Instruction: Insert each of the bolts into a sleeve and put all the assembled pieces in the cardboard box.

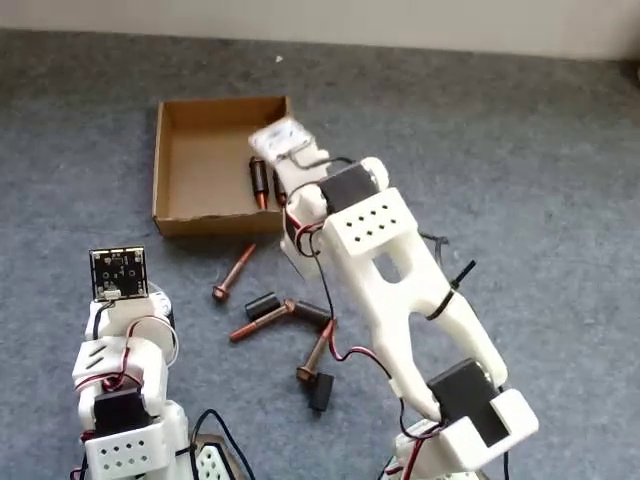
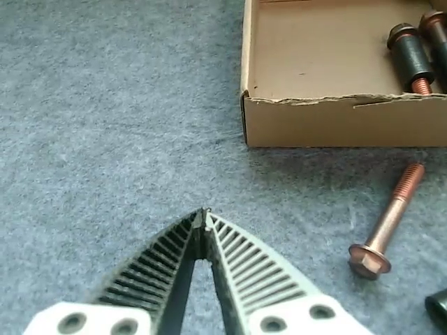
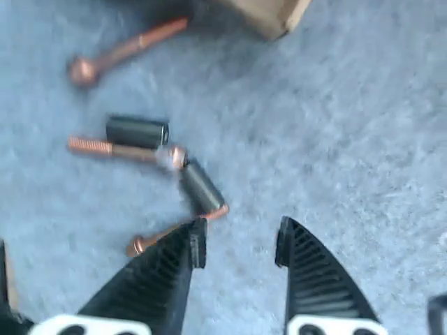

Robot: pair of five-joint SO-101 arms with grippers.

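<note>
**A:** Well, left claw (image 2: 202,225) is pinched shut, empty, over the carpet (image 2: 105,105) near the cardboard box (image 2: 328,124).
**B:** What's inside?
**A:** One sleeved bolt (image 2: 411,59), seemingly another beside it. Outside lies a bare bolt (image 2: 387,225), then a black sleeve (image 3: 136,130) among more unassembled pieces. Right claw (image 3: 241,234) gapes empty above them.

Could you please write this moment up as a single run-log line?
left pincer shut, empty | right pincer open, empty | cardboard box holds assembled piece | bolt and sleeve loose outside it
</note>
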